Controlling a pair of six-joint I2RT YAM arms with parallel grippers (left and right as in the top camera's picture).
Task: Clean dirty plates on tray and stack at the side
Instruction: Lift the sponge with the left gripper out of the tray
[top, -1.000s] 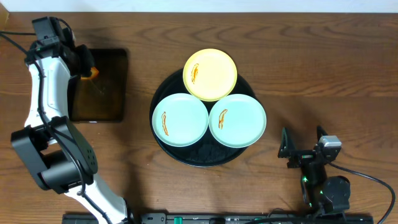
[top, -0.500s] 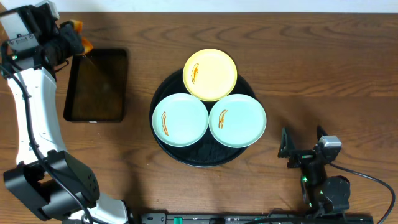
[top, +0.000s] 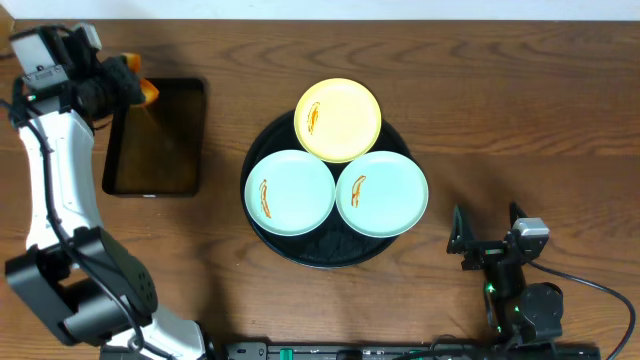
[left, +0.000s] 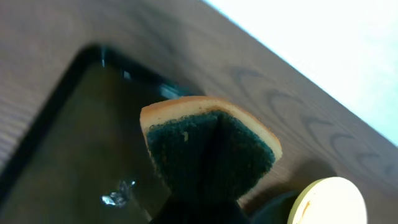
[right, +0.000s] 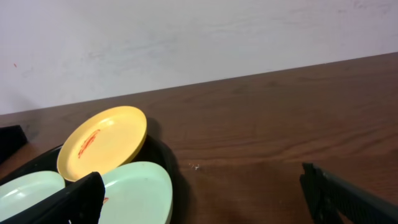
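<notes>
Three plates lie on the round black tray (top: 318, 256): a pale yellow plate (top: 338, 119) at the back and two mint-blue plates (top: 290, 192) (top: 382, 192) in front, each with an orange-brown smear. My left gripper (top: 125, 85) is at the far left, shut on an orange sponge (top: 143, 91) whose dark green scouring face (left: 211, 146) shows in the middle of the left wrist view, hiding the jaws. The yellow plate (left: 329, 202) peeks in at that view's lower right. My right gripper (top: 487, 222) rests open at the lower right, away from the plates; its fingers (right: 78, 202) frame bare wood.
A smaller rectangular black tray (top: 160, 140) lies on the wood below and right of the held sponge, holding a wet glint (left: 118, 193). The round tray's rim (right: 165, 152) shows left in the right wrist view. A white wall runs behind the table's back edge.
The left arm swung the sponge from over the rectangular tray toward the back left corner, then came a little way back to the right. The right arm and plates have not moved.
</notes>
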